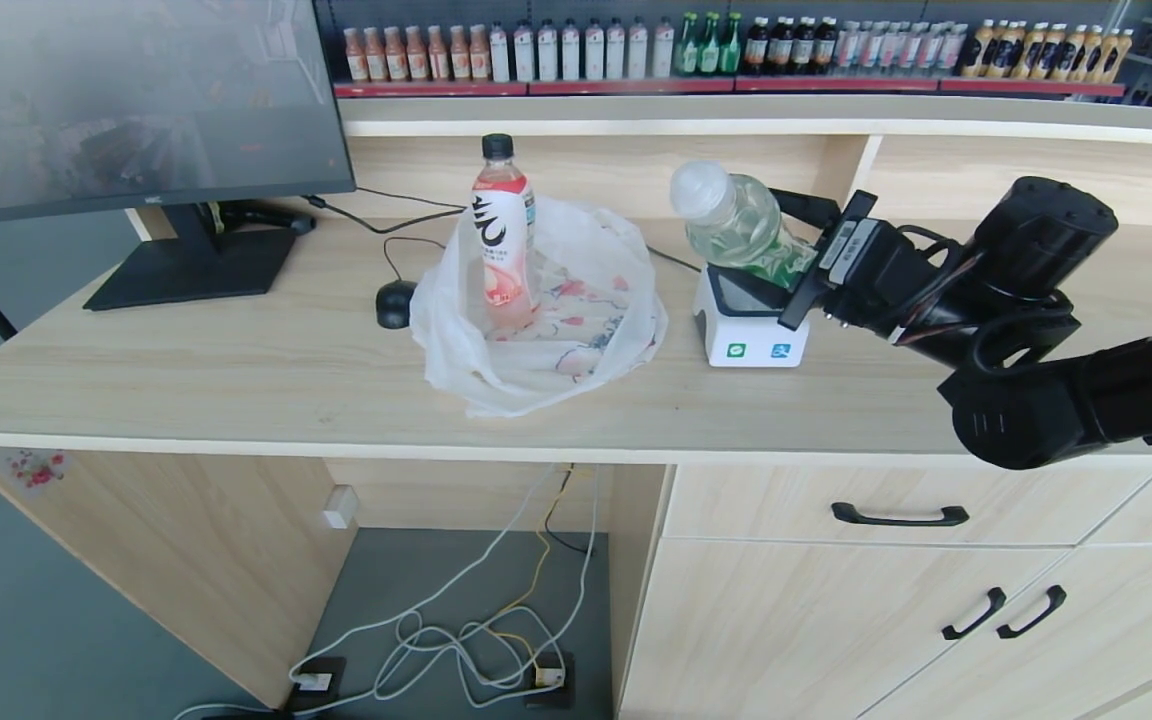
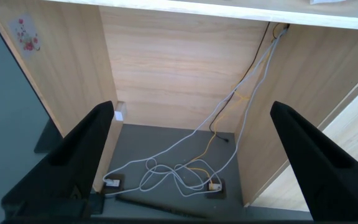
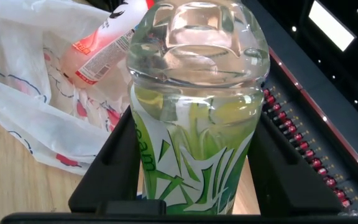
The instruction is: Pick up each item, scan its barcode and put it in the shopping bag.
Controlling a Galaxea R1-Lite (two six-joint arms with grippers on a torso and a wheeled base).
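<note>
Over the wooden counter (image 1: 286, 370), right hand (image 3: 194, 177) clamps the green bottle (image 1: 736, 222) above the scanner (image 1: 751, 340); left hand (image 2: 191, 115) gapes apart.

A green bottle (image 3: 194, 106) sits clamped in the right gripper (image 3: 194, 186), black fingers (image 3: 114, 168) pressed to both sides | its clear ridged end faces the camera | a pink bottle (image 3: 101, 53) sits in a crumpled white bag (image 3: 23, 106) close behind | bag rests on a pale wooden counter (image 3: 5, 186)

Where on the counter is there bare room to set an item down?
Bare: the front-left stretch of the counter, bordered by the monitor stand, mouse and shopping bag. Crowded: the middle, where the bag, scanner and the green bottle above it sit close.
</note>
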